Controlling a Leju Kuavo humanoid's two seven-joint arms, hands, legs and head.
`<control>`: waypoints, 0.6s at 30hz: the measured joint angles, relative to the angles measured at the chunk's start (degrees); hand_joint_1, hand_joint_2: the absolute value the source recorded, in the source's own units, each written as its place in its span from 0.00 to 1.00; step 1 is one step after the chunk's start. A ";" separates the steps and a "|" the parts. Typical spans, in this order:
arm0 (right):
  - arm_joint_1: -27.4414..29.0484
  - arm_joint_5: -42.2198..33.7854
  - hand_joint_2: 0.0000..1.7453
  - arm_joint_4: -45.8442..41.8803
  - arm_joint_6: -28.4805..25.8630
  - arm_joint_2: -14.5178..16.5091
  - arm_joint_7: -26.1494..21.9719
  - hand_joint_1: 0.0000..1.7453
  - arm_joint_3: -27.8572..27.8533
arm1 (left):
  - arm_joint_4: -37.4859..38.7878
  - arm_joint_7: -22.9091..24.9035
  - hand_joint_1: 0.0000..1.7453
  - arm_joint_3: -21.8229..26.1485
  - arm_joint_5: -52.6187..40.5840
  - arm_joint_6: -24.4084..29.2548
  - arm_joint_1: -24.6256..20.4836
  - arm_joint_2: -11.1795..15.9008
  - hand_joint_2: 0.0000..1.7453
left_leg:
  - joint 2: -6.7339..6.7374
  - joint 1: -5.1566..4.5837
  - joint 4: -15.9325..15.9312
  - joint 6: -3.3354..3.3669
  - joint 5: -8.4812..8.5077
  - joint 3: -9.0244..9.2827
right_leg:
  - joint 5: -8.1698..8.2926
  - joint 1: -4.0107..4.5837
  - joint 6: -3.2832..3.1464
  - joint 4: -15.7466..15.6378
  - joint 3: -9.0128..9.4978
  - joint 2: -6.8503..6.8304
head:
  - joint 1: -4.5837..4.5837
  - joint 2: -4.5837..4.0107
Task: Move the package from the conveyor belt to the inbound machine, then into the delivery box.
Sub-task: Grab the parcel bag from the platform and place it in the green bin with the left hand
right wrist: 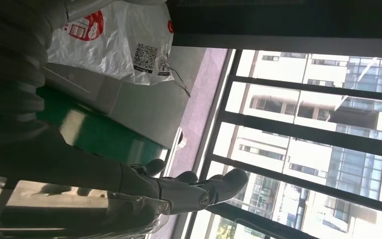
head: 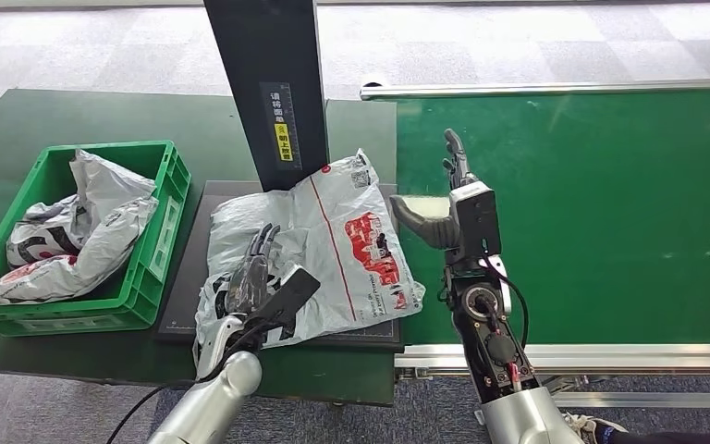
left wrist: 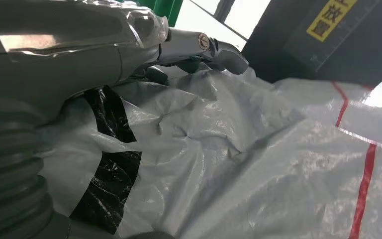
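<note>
Green crate (head: 162, 242) sits leftmost on the counter (head: 18, 125), already holding bags. Just right of it, the package (head: 333, 242) lies on the dark machine plate (head: 185, 301) beneath the black post (head: 263, 88). The left hand (head: 254, 273) rests on the package's near-left corner, fingers (left wrist: 206, 50) pressing the crumpled plastic; whether they pinch it I cannot tell. The right hand (head: 453, 199) hovers over the belt (head: 601, 213), released, just beside the package's right edge. Judged: scan step under way; next comes a firm grasp, then a carry left into the crate.
</note>
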 joint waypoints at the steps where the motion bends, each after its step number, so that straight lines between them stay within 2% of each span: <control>1: 0.00 0.27 1.00 0.00 0.22 0.05 0.26 0.00 0.03 | 0.71 0.99 0.00 -0.01 -1.72 -0.57 -0.54 0.12 1.00 | 0.01 0.00 0.00 0.00 0.00 0.00 | 0.00 0.00 0.00 0.00 0.00 0.00 | -0.01 0.00; 6: 0.10 1.84 1.00 0.00 1.55 0.32 0.93 0.00 0.03 | 2.45 3.82 0.00 0.13 -7.53 -3.40 -1.83 0.38 1.00 | 0.01 0.00 0.00 0.00 0.00 0.02 | 0.00 0.00 0.00 0.00 0.03 0.00 | 0.00 0.00; 7: 0.12 2.13 1.00 0.00 1.78 0.35 0.94 0.00 0.02 | 2.61 4.15 0.04 0.24 -8.23 -3.97 -1.95 0.38 1.00 | 0.01 0.00 0.00 0.00 0.00 0.04 | 0.00 0.00 0.00 0.00 0.06 0.00 | 0.01 0.00; 8: 0.13 2.40 1.00 0.00 2.01 0.37 0.94 0.00 0.02 | 2.75 4.37 0.25 0.39 -8.82 -4.58 -2.07 0.38 1.00 | 0.01 0.00 0.00 0.00 0.00 0.07 | 0.00 0.00 0.00 0.00 0.09 0.00 | 0.01 0.00; 10: 0.13 2.86 1.00 0.00 2.41 0.41 0.95 0.00 0.02 | 2.99 4.30 0.75 0.70 -9.43 -6.12 -2.33 0.36 1.00 | 0.01 0.00 -0.01 0.00 0.00 0.14 | 0.00 0.00 0.00 0.00 0.16 0.00 | 0.00 0.00; 11: 0.13 3.04 1.00 0.00 2.62 0.43 0.98 0.00 0.02 | 3.15 3.92 0.96 0.87 -9.50 -7.02 -2.44 0.34 1.00 | 0.00 0.00 -0.01 0.00 0.00 0.17 | 0.00 0.00 0.00 0.00 0.20 0.00 | -0.01 0.00; 12: 0.12 3.22 1.00 0.00 2.76 0.46 1.05 0.00 0.02 | 3.33 3.39 1.00 1.02 -9.46 -7.82 -2.52 0.32 1.00 | -0.01 0.00 -0.01 0.00 0.00 0.21 | 0.00 0.00 0.00 0.00 0.23 0.00 | -0.01 0.00; 18: 0.16 3.61 1.00 0.00 3.06 0.57 1.69 0.00 0.02 | 4.04 -0.37 1.00 1.91 -7.73 -8.15 -2.23 0.09 1.00 | -0.01 0.00 -0.01 0.00 0.00 0.30 | 0.00 0.00 0.00 0.00 0.33 -0.01 | 0.00 0.00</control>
